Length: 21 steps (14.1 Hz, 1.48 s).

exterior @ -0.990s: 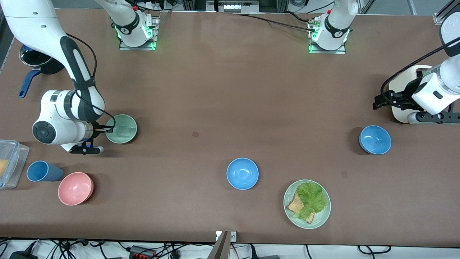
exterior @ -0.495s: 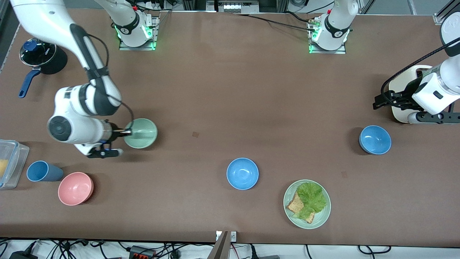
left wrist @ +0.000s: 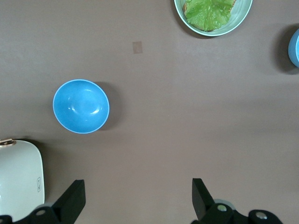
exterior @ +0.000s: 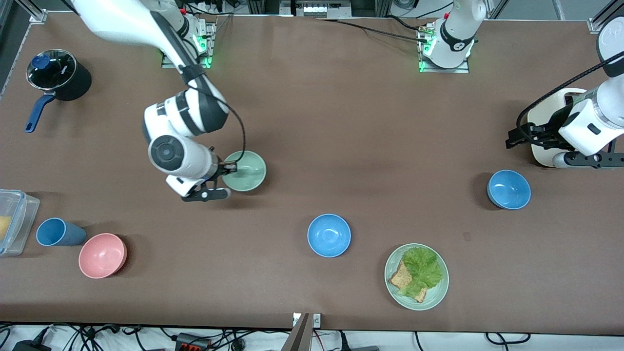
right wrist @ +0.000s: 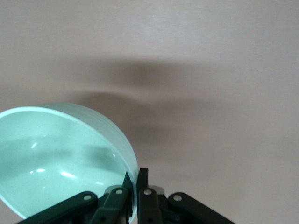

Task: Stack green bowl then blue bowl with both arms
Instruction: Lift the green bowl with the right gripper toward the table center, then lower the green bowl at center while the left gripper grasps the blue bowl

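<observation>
Currently the items nearest the front camera are the pale green plate (exterior: 416, 277) carrying lettuce and toast, and the pink bowl (exterior: 103, 255) with a blue cup (exterior: 59, 232) beside it at the right arm's end of the surface (exterior: 341, 126). One blue bowl (exterior: 329, 235) sits slightly farther from the camera, near the middle of the surface. A second blue bowl (exterior: 509, 189) sits toward the left arm's end.

The green bowl (exterior: 246, 171) hangs in the right gripper (exterior: 228, 169), over the surface between the right arm's base and the middle blue bowl. The right wrist view shows the fingers (right wrist: 143, 186) closed on the rim, one inside the wall and one outside, with the green bowl (right wrist: 60, 154) tilted.

Handling judgement: the bowl appears rigid, thin-walled and light, probably plastic or melamine. Its smooth, glossy wall is likely slippery, so a pinch across the rim is the practical grasp. A one-sided rim grip lets the bowl swing or rotate, so slow transport and a level release are advisable. Breakage risk looks low, but a drop could send it rolling.

The left gripper (exterior: 524, 135) waits over a white appliance (exterior: 546, 126) at the left arm's end. Its fingers (left wrist: 74, 198) stand spread apart and hold nothing. A dark saucepan (exterior: 58, 75) lies farthest from the camera, at the right arm's end.
</observation>
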Tool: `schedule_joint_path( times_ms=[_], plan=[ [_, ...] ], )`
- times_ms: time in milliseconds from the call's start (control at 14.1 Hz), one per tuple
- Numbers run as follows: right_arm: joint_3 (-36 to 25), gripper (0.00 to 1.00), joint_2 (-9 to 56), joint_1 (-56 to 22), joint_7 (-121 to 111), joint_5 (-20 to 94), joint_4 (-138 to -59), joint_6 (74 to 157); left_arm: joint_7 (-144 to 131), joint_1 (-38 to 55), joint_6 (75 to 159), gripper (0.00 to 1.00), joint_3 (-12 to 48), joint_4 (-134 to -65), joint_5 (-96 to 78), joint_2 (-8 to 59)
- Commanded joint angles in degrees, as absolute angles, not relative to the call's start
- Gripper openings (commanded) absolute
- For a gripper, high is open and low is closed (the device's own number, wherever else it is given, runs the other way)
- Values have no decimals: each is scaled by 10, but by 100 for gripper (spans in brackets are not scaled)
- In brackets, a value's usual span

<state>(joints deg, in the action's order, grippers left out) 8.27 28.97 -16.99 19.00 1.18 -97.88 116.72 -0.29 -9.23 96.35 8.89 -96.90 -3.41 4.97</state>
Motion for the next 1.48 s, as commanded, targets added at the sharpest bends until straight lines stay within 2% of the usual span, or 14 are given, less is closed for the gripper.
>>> schedule_joint_path(
  times_ms=[0,354,495,636,848,1131,1273,1414],
  plan=[
    [79,0,308,-205,230,18,-965,1196,2,-98,951,100,90,-953,-33,64],
    [79,0,372,-285,293,18,-893,1207,3,-99,938,100,88,-955,-29,101],
    [78,0,388,-320,331,16,-882,1212,4,-102,946,100,88,-954,-26,119],
    [80,0,399,-320,334,33,-883,1251,5,-98,975,100,89,-960,-21,125],
    [79,0,412,-333,329,80,-883,1272,53,-102,1065,100,90,-1003,25,134],
    [79,0,426,-344,330,83,-882,1297,153,-162,1263,100,89,-1148,28,123],
    [79,0,432,-347,331,85,-882,1304,196,-198,1344,100,88,-1178,28,135],
    [79,0,432,-347,335,87,-882,1309,205,-223,1361,100,89,-1179,28,170]
  ],
)
